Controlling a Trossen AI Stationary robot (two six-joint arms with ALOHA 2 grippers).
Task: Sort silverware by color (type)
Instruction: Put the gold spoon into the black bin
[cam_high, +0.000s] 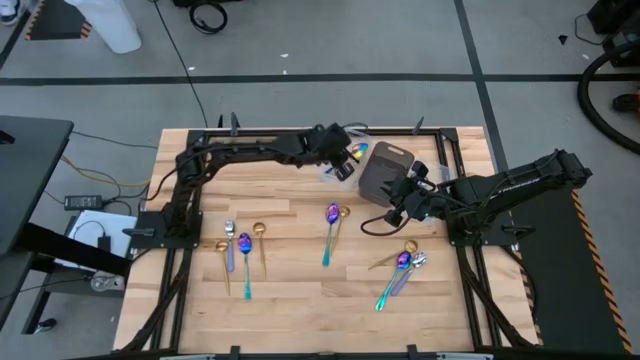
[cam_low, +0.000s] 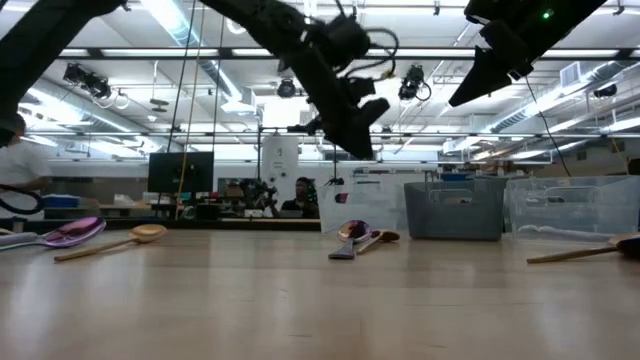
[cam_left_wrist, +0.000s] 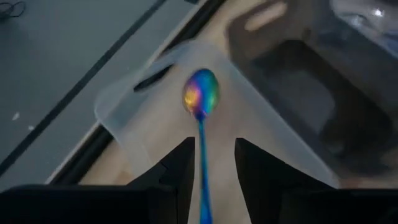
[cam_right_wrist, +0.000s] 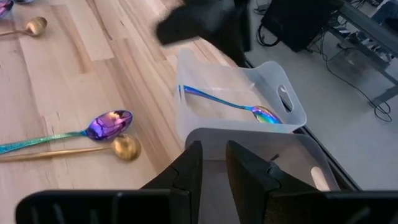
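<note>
Here we see the left claw (cam_left_wrist: 211, 163) raised over the clear plastic tray (cam_high: 338, 172) at the far edge of the wooden table (cam_high: 300, 290), its fingers part open and empty above a slim iridescent purple-blue-teal spoon (cam_left_wrist: 200, 99). The spoon's long axis runs straight out from the claw, bowl foremost, inside the tray; we judge that it has already been released there. The right claw (cam_right_wrist: 211, 163) waits nearby over the dark grey rectangular bin (cam_high: 385, 168), its fingers slightly apart and holding nothing. The right wrist view shows the spoon slanting inside the tray walls. The high view shows the unsorted gold, silver and iridescent spoons (cam_high: 243, 255) lying in three groups on the table, well apart from the tray.
</note>
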